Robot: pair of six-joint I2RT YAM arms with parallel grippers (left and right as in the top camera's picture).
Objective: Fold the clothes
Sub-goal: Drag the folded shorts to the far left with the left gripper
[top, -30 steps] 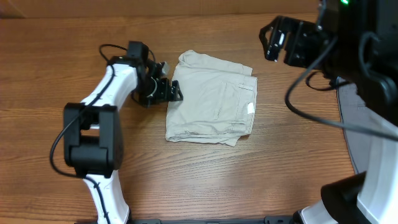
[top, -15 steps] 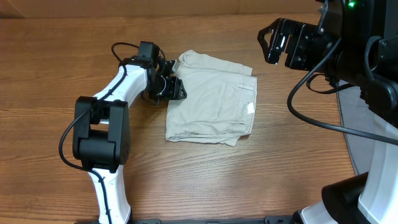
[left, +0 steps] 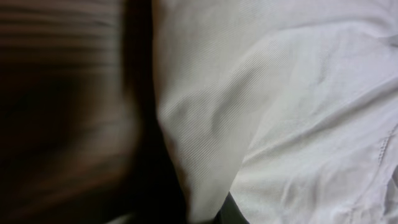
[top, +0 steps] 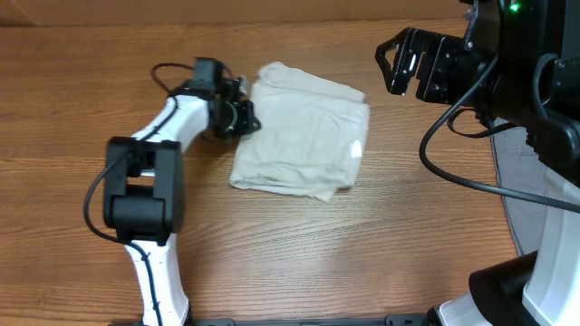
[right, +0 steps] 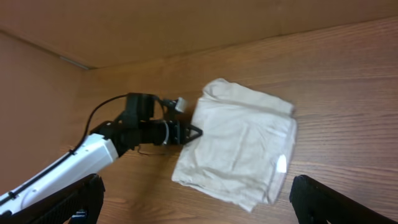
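The clothes here are one folded bundle of pale beige trousers [top: 304, 131], lying mid-table and skewed, its near corner toward the left. My left gripper [top: 246, 118] is shut on the bundle's left edge. In the left wrist view a fold of the beige fabric [left: 280, 93] fills the middle and right of the frame and is pinched at the bottom, where the jaws are mostly hidden. My right gripper [top: 391, 65] hangs open, high at the back right, clear of the trousers. Its view shows the trousers [right: 239, 146] and the left gripper [right: 193, 132] from above, between its spread fingertips [right: 81, 199].
Wooden table [top: 317, 254] with a brown wall along the back. A grey mat [top: 535, 181] lies at the right edge under the right arm's base. A black cable [top: 168, 72] loops behind the left wrist.
The left gripper closed on the trousers' left edge and drew back to the left. The bundle slid left with it and turned askew. The right arm stayed still.
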